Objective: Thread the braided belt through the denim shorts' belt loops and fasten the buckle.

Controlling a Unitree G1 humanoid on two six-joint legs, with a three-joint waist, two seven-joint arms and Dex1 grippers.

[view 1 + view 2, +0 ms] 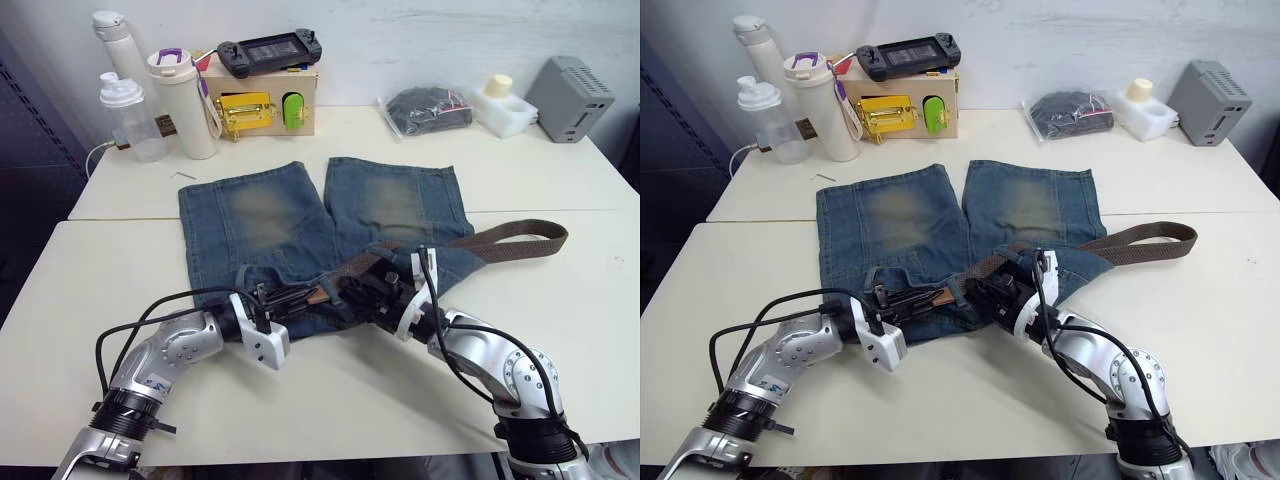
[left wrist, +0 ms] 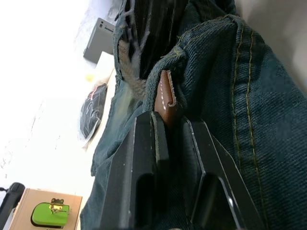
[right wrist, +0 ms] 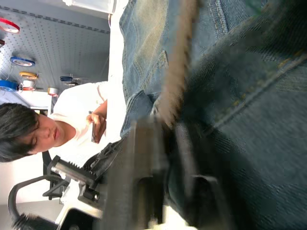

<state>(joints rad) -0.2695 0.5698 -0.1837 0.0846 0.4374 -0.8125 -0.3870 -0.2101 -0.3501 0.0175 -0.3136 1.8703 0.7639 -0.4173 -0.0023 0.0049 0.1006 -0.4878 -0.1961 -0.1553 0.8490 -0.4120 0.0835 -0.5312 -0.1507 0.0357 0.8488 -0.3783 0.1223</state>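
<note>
In the left wrist view, the left claw pinches the braided belt tip.

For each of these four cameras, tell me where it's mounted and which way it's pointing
Left eye view: on the head, looking down over both arms at the denim shorts on the table.
Right eye view: beside it, same scene.
Left wrist view: on the left wrist, along the left gripper pinching the braided belt tip.
Right wrist view: on the right wrist, along the right gripper at the belt; a person sits beyond.
All share the shorts and belt.

Bare table flanks denim shorts; bottles crowd rear.
</note>
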